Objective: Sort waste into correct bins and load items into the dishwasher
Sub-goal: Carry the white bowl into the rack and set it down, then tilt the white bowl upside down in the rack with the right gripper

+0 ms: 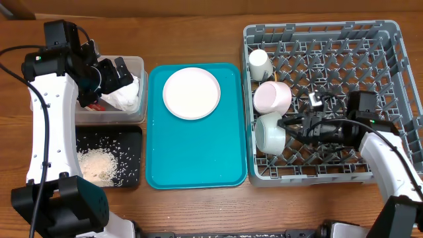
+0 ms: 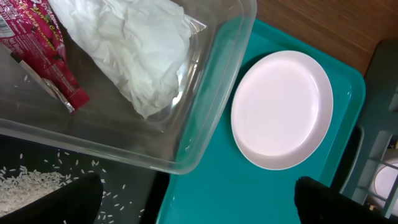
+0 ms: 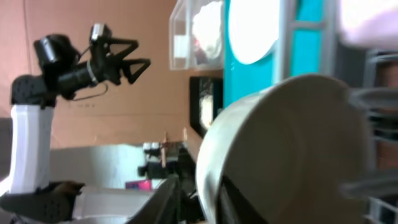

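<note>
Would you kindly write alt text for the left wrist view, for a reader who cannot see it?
A clear rectangular plastic tub holds a crumpled white paper napkin and a red-and-silver snack wrapper. Beside it, a pale pink round plate lies on a teal tray; loose white rice grains speckle a black tray.

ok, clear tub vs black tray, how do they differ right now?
Contents: the clear tub holds a crumpled white napkin and a red snack wrapper; the black tray holds loose rice grains.
Walls: the tub is deep and see-through, the tray shallow and opaque.
Place: in the overhead view the tub sits above the tray.
Both are rectangular and lie left of the teal tray.
</note>
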Action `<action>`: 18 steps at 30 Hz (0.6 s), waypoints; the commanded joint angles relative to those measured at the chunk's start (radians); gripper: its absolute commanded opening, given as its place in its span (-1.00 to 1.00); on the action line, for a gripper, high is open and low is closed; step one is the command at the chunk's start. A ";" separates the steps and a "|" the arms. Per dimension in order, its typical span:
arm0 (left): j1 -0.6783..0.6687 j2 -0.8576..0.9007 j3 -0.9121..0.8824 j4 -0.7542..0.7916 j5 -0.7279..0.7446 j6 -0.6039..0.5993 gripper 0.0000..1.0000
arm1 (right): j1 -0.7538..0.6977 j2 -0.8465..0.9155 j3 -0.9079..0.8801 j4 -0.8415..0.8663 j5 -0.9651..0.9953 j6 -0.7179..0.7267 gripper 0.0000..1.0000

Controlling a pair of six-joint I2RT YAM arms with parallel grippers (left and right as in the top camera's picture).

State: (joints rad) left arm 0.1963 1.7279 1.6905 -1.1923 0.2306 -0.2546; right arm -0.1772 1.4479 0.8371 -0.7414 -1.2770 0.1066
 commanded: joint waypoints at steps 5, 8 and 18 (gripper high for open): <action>-0.007 -0.008 0.017 0.000 -0.003 0.015 1.00 | -0.126 0.006 -0.006 -0.015 0.114 -0.007 -0.36; -0.007 -0.008 0.017 0.000 -0.003 0.015 1.00 | -0.162 0.006 -0.003 -0.015 0.114 -0.002 -0.35; -0.007 -0.008 0.017 0.000 -0.003 0.015 1.00 | -0.190 0.005 0.213 -0.236 0.338 -0.003 -0.35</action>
State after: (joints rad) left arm 0.1963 1.7279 1.6905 -1.1923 0.2306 -0.2546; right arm -0.3664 1.4525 0.9195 -0.9184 -1.0859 0.1085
